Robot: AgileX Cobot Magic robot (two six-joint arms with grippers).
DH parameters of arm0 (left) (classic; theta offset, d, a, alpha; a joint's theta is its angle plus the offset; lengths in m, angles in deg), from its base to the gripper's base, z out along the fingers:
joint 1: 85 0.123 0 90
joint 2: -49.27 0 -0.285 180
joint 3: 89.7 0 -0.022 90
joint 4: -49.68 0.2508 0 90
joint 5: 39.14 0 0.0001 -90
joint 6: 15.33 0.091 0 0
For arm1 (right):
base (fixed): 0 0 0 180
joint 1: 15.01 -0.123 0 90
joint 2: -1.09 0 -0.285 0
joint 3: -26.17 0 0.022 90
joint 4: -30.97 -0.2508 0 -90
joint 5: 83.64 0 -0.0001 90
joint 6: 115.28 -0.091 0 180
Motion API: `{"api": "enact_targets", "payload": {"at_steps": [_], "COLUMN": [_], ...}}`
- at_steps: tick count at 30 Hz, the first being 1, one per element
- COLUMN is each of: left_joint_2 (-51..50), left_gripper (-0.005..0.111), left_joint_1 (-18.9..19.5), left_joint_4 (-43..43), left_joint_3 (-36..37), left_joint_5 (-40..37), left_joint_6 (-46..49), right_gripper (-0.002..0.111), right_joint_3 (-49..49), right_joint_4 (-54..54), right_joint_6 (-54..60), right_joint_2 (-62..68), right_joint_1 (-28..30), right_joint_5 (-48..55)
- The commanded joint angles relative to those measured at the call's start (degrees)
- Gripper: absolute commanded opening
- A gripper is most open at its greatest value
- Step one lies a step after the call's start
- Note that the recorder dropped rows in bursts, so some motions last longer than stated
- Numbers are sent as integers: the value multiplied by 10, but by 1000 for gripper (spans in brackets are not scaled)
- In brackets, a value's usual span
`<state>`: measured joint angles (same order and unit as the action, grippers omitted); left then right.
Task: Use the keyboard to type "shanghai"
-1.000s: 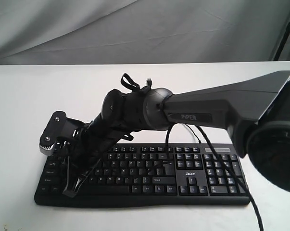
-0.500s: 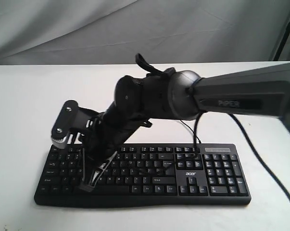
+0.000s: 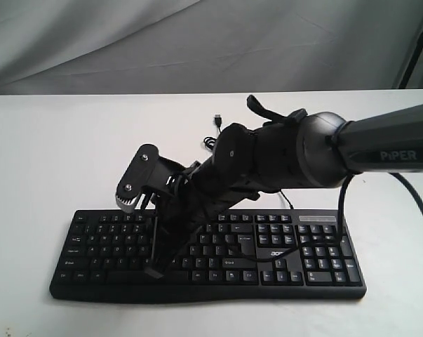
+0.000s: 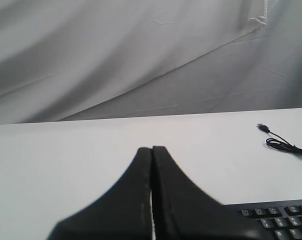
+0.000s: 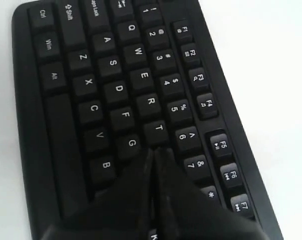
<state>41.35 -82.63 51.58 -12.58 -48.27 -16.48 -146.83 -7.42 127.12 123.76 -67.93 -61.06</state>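
Observation:
The black keyboard [image 3: 316, 279] with its white acer logo lies along the front of the white table. My right gripper [image 3: 155, 271] reaches across from the right and points down onto the keyboard's left-middle letter keys. In the right wrist view the right gripper [image 5: 155, 150] is shut on nothing, with its tip just past the G and T keys of the keyboard [image 5: 115, 90]; the key under the tip is hidden. My left gripper [image 4: 152, 149] is shut and empty above bare table, beside a corner of the keyboard [image 4: 286, 220]. The left gripper does not show in the exterior view.
The keyboard's thin black USB cable [image 3: 215, 121] lies loose on the table behind it, and its cable [image 4: 280, 143] also shows in the left wrist view. A grey cloth backdrop [image 3: 197, 42] hangs behind the table. A black stand leg [image 3: 416, 42] rises at the far right.
My right arm has swung to the right along the keyboard, carrying the shut fingertips from the far-left keys to the left-middle letter keys.

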Motion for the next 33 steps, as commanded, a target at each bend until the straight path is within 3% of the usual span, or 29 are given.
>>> {"api": "enact_targets", "payload": {"at_steps": [1,9,33], "left_joint_2": [1,1,1], "left_gripper": [0,0,0], "left_joint_1": [-4,-4,-4], "left_joint_4": [0,0,0], "left_joint_3": [1,1,1], "left_joint_5": [3,3,3], "left_joint_6": [-2,-2,-2], "right_gripper": [0,0,0], "right_joint_3": [4,4,4], "right_joint_4": [-15,-69,-78], "right_joint_6": [15,67,79], "right_joint_2": [6,26,40], "right_joint_1": [4,4,4], "right_joint_5": [-7,-9,-9]}}
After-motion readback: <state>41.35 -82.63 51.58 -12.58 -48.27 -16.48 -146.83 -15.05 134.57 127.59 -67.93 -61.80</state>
